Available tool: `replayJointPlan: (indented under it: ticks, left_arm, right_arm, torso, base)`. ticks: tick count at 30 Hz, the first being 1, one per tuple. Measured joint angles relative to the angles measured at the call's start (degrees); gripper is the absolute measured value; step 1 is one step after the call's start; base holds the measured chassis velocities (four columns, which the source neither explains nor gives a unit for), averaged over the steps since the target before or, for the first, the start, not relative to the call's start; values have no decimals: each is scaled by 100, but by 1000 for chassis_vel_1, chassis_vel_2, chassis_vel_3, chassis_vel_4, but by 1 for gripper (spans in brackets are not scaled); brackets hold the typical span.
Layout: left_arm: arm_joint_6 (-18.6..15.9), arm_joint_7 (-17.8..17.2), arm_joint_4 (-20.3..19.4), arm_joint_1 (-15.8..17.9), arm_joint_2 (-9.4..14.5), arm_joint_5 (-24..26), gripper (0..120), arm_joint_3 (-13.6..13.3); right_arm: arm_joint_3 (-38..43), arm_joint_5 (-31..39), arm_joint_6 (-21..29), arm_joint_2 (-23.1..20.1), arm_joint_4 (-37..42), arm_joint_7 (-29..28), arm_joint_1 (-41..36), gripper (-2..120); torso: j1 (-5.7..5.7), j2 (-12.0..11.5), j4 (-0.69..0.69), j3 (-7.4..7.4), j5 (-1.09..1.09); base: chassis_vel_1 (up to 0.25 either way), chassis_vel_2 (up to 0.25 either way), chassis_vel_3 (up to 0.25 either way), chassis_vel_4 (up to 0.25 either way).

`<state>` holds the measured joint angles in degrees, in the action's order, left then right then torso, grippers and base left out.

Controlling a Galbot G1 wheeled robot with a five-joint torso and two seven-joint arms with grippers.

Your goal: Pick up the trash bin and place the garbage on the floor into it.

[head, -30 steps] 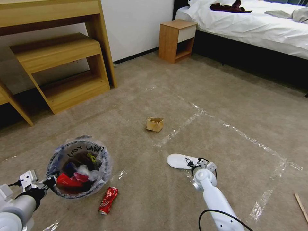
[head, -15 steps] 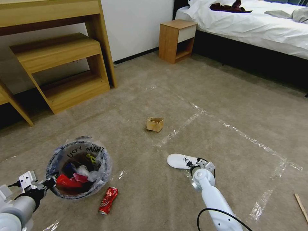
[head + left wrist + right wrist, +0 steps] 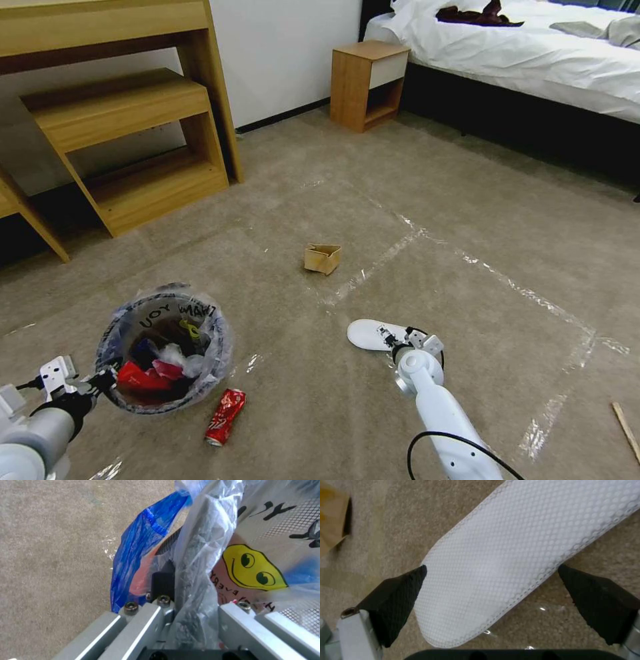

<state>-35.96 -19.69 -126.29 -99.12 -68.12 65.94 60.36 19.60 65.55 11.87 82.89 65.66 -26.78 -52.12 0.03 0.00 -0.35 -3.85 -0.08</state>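
Right pincer [image 3: 493,597] spread astride the white slipper [image 3: 526,547] on the floor [image 3: 467,220].

The slipper's long axis runs across the gap, one pad [image 3: 403,592] touching its edge; left pincer [image 3: 100,381] pinches the trash bin [image 3: 163,347] rim — the nearer arm.

Right gripper [image 3: 392,339] hides slipper [image 3: 371,334] heel (head view).

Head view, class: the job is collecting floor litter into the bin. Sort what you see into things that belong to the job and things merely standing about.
Part of the job:
trash bin, gripped at its rim by the left claw
white slipper, between the right claw's open fingers
crushed red can
cardboard box
wooden stick

Just standing about:
nightstand
bed
wooden desk
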Motion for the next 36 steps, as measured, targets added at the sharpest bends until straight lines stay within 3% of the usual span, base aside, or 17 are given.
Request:
replayJointPlan:
  ticks: [36]
  left_arm:
    - [47,50,-56,-148,-54,-86,0,-5]
  right_arm:
    - [-40,-131,-167,149,-571,345,301,100]
  torso:
    - [0,0,-1,0,0]
  base:
    - [0,0,0,0]
